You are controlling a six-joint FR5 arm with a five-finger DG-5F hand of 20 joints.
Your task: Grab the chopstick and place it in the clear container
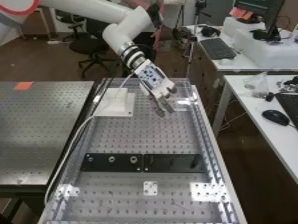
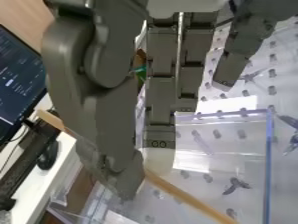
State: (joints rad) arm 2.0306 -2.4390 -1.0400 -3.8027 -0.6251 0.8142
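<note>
My robot hand is partly closed, chopstick pinched between thumb and fingers, aslant at the clear container; clearance unclear. Risks: narrow grip may let it pivot; slanted release could catch a wall, tipping it outside.

No readable text, label, brand, number or sign anywhere on the bench, the desks or the arm right now, folks.
</note>
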